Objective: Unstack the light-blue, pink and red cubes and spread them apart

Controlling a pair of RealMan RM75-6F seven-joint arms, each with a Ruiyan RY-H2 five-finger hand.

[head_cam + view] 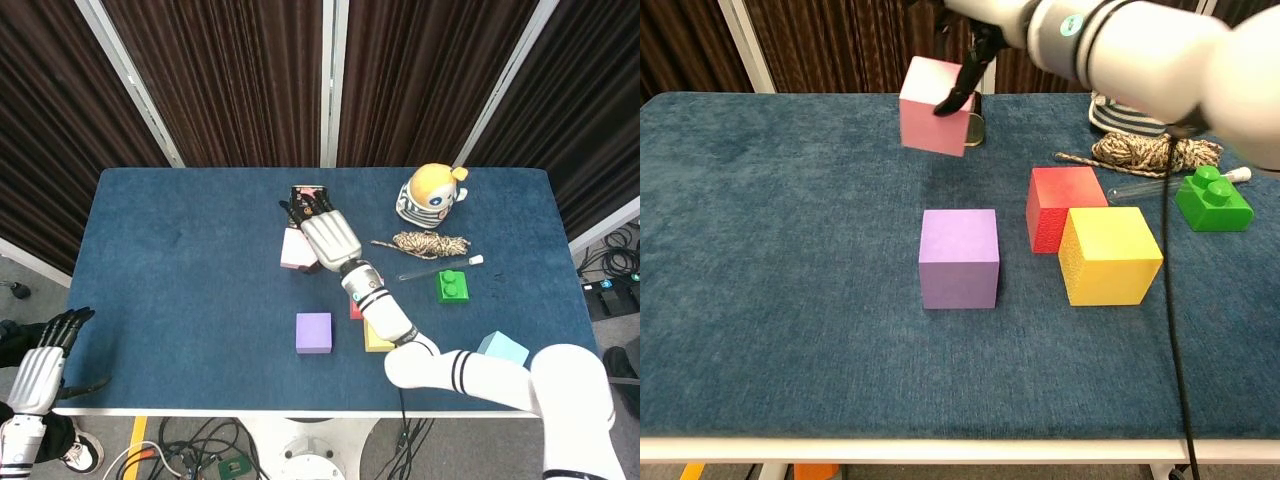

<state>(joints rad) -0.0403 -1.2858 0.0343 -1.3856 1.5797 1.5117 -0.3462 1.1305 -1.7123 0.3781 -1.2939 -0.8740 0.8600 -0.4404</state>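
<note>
Taking the purple cube (959,257) as our landmark, we begin far to its left, off the near-left corner of the table (180,260), where our left hand (42,362) is raised above the table's height. Its fingers (68,322) lie straight and slightly apart, holding nothing and touching nothing.

Above and just behind the purple cube, we see the pink cube (933,105) lifted clear of the cloth and tilted. Our right hand (325,232) holds it from above: in the chest view a dark fingertip (952,100) presses on the cube's right face, and in the head view the hand covers the cube's right side, with the other dark fingers curled over the top edge. How far those hidden fingers wrap we cannot tell. Directly behind the pink cube, further from us than the purple one, stands a small tin can (971,128), mostly hidden by the cube and the hand.

To the right of the purple cube the red cube (1066,206) sits on the cloth, and a yellow cube (1109,255) sits just beside it, on its near-right, the two touching or nearly so. Both are apart from the purple cube.

Well to the right of the purple cube, near the table's front edge, the light-blue cube (502,349) lies alone, partly hidden by our right arm.
</note>
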